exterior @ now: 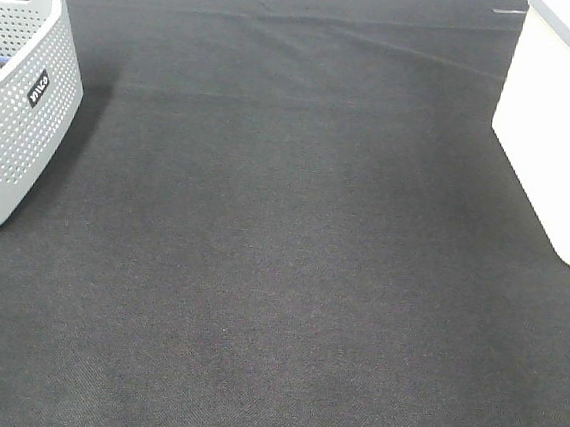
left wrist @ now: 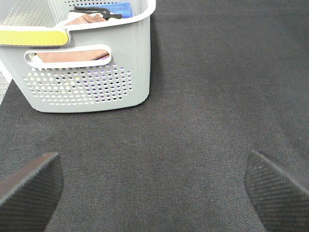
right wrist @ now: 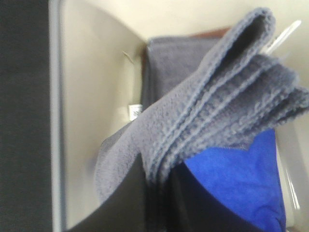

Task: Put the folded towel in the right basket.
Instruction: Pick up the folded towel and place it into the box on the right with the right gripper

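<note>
In the right wrist view my right gripper (right wrist: 157, 181) is shut on a folded grey-blue towel (right wrist: 227, 96) and holds it over the inside of the white right basket (right wrist: 91, 111). A blue towel (right wrist: 236, 183) and another grey towel (right wrist: 178, 63) lie in that basket below. The white basket also shows at the right edge of the high view (exterior: 561, 138). My left gripper (left wrist: 154, 193) is open and empty above the black tabletop, a short way from the grey perforated left basket (left wrist: 87, 87). Neither arm shows in the high view.
The grey perforated basket (exterior: 14, 110) stands at the table's left edge and holds a pinkish-brown towel (left wrist: 72, 55), a blue cloth (left wrist: 118, 8) and a black hanger-like item (left wrist: 94, 12). Black cloth (exterior: 281, 253) covers the table between the two baskets.
</note>
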You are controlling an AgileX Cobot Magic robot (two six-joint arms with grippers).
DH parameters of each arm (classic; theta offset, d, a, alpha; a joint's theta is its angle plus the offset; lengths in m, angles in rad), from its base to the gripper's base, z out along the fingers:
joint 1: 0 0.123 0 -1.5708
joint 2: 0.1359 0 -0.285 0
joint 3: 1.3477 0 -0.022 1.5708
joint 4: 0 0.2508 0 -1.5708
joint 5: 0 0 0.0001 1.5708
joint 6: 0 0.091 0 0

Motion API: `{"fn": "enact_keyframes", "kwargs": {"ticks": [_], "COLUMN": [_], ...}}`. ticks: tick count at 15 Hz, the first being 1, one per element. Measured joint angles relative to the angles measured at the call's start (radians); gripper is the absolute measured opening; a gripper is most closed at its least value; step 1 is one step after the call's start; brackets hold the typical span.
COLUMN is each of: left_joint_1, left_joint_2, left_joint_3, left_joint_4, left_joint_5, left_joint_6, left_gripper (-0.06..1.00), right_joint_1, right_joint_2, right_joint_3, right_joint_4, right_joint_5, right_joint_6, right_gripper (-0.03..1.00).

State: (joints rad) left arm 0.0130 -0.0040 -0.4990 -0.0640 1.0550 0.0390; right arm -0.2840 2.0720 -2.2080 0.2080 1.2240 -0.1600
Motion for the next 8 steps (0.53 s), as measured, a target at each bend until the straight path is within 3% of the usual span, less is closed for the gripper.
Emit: {"fn": "enact_keyframes", "kwargs": {"ticks": [2, 5, 6, 8], "left_joint_1": [0.000, 0.000, 0.000, 0.000], "left_joint_2": [0.000, 0.000, 0.000, 0.000], "left_joint_3": [0.000, 0.000, 0.000, 0.000], "left_joint_4": [0.000, 0.000, 0.000, 0.000], "left_joint_5": [0.000, 0.000, 0.000, 0.000], "left_joint_6": [0.000, 0.000, 0.000, 0.000], "left_gripper": [0.97, 0.97, 0.97, 0.97], "right_joint_1": [0.000, 0.000, 0.000, 0.000], "right_joint_2": [0.031, 0.032, 0.032, 0.026], "right_joint_3": [0.001, 0.002, 0.002, 0.002], "right_joint_4": [-0.015, -0.014, -0.004, 0.056], "right_joint_5": [-0.001, -0.001, -0.001, -0.001], "right_joint_6": [0.021, 0.030, 0.030, 0.030], "right_gripper": [0.18, 0.69, 0.77, 0.83]}}
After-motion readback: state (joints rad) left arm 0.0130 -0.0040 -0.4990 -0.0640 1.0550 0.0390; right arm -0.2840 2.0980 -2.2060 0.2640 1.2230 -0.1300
